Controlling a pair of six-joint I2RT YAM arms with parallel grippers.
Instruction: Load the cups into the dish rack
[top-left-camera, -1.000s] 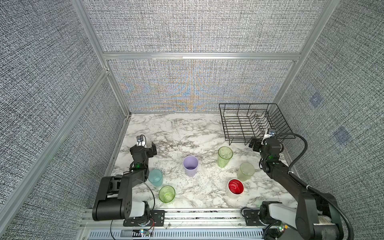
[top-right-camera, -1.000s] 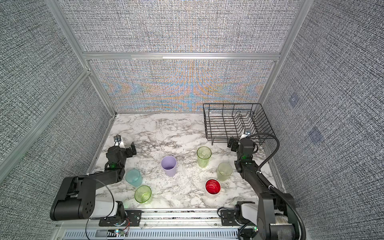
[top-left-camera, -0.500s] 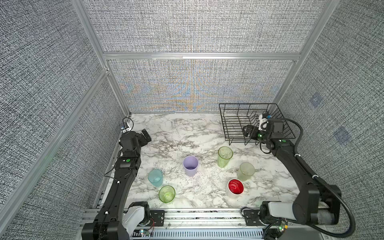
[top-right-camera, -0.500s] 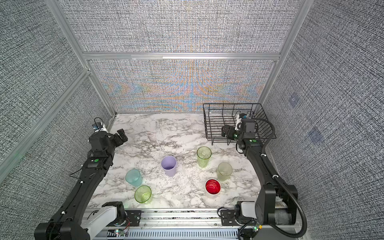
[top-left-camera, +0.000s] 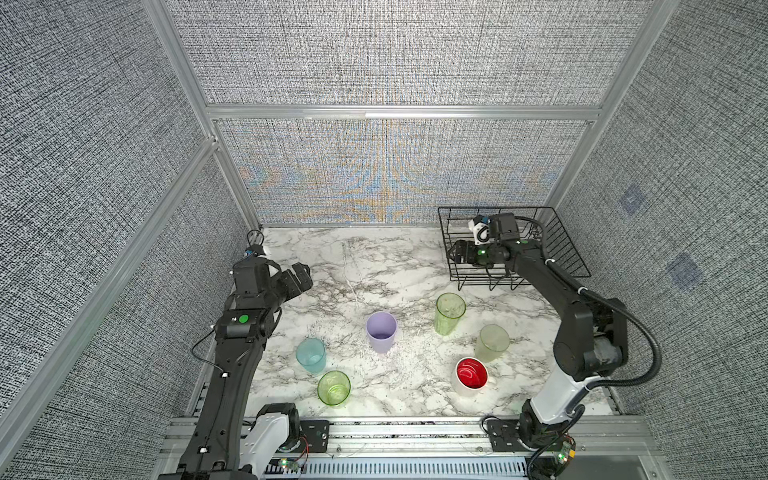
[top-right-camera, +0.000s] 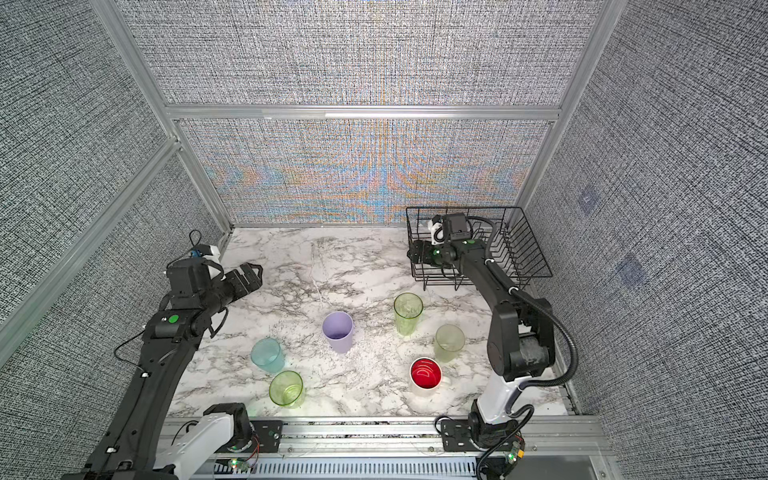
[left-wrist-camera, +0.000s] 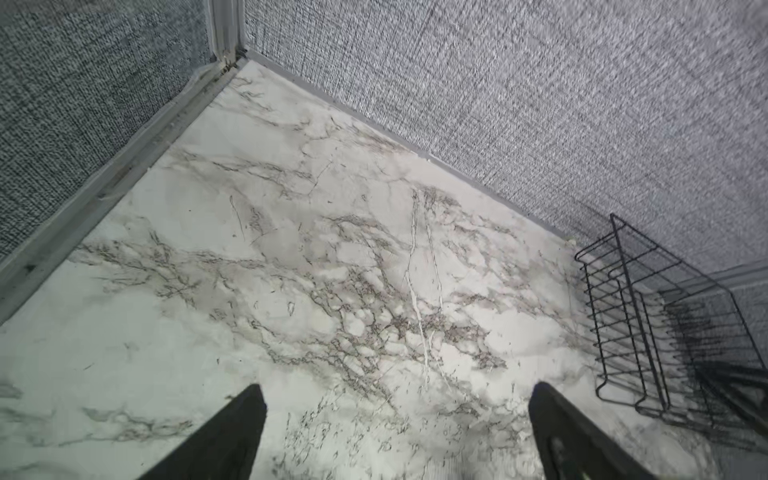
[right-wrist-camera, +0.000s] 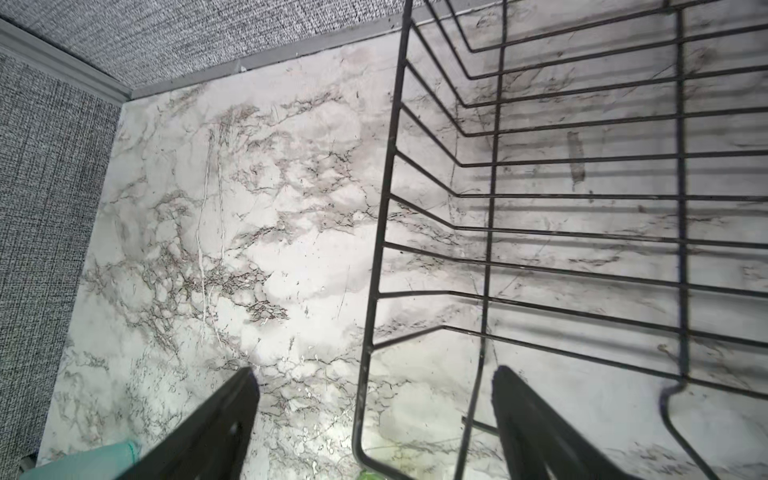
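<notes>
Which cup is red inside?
The white cup: it alone is bright red inside and white outside. The rest are green, blue, lilac or pale yellow-green all through.

Both top views look steeply down on the whole table (top-left-camera: 374, 257); both close wrist views share the dish rack (left-wrist-camera: 648, 332).

Setting: robotics lab test cell. Grey woven-fabric panels (top-left-camera: 374, 54) in aluminium framing (top-left-camera: 399, 112) are enclosing a marble-pattern tabletop (top-left-camera: 374, 257); a left arm base (top-left-camera: 272, 432) and a right arm base (top-left-camera: 534, 428) are sitting bolted to a slotted metal rail (top-left-camera: 395, 428), with bare wiring (top-left-camera: 303, 446) and a lit circuit board (top-left-camera: 563, 457) showing.
</notes>
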